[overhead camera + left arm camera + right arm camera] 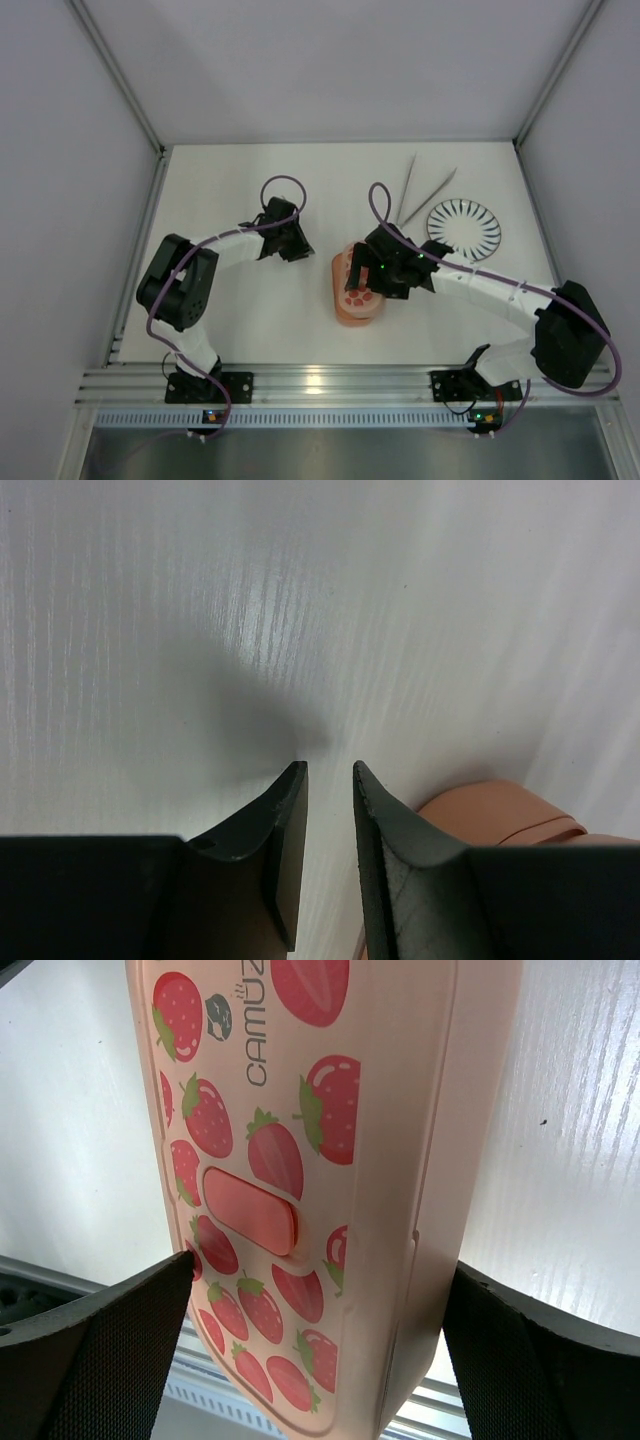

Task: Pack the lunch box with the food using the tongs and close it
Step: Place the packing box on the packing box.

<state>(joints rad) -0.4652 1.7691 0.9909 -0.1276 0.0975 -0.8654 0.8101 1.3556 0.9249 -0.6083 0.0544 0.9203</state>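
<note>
The salmon-pink lunch box (pixel 357 308) lies in the middle of the table with its strawberry-printed lid (pixel 300 1110) on. None of the food shows. My right gripper (pixel 320 1260) is spread wide across the box, one finger (pixel 120 1340) at the lid's edge and the other (pixel 540 1350) by its side wall; I cannot see any squeeze. The left gripper (pixel 330 768) is down at the bare table left of the box (pixel 490 805), its jaws a narrow gap apart with nothing between them. The silvery tongs (pixel 420 190) lie in a V at the back, beyond both grippers.
A round white plate (pixel 464 230) with black radial stripes sits at the back right, next to the tongs. White walls enclose the table on three sides. An aluminium rail (pixel 320 385) runs along the near edge by the arm bases.
</note>
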